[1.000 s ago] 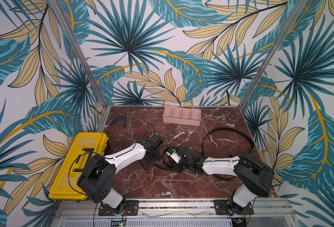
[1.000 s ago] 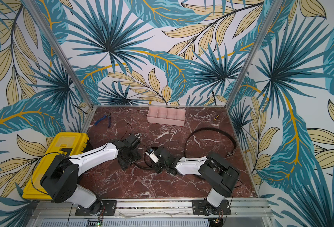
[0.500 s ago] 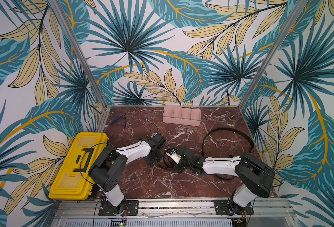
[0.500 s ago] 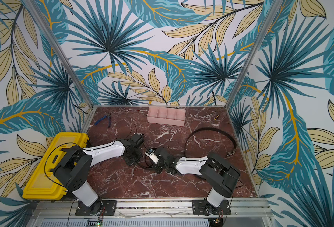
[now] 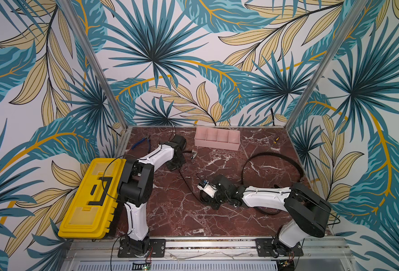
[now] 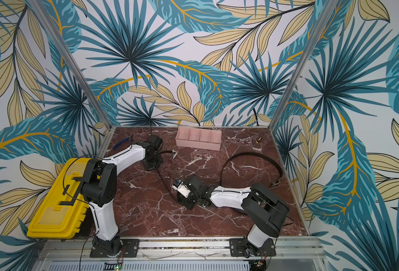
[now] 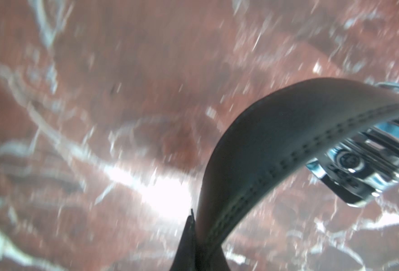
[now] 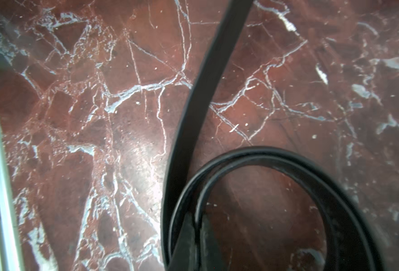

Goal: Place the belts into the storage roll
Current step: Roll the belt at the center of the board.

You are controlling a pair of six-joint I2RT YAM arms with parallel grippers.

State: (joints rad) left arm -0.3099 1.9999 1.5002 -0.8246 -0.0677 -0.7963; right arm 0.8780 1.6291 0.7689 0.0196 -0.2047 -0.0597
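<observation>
Leafy blue and yellow walls stand around your red marble surface. Your left gripper is pinched tight on the first belt, close to its shiny buckle. From there the belt runs along the surface toward you and ends in a small loop. Your right gripper is pinched tight on that loop. So both grippers hold the same belt, one near each end.

The storage roll sits at the back, and its four little boxes look empty. It is nearer to your left gripper, farther back and off to that gripper's right. Its long side runs left to right. I think the belt needs more rolling up before it can fit in one box. The other belt lies in a big open curve on the right, near the right arm. No gripper touches it.
</observation>
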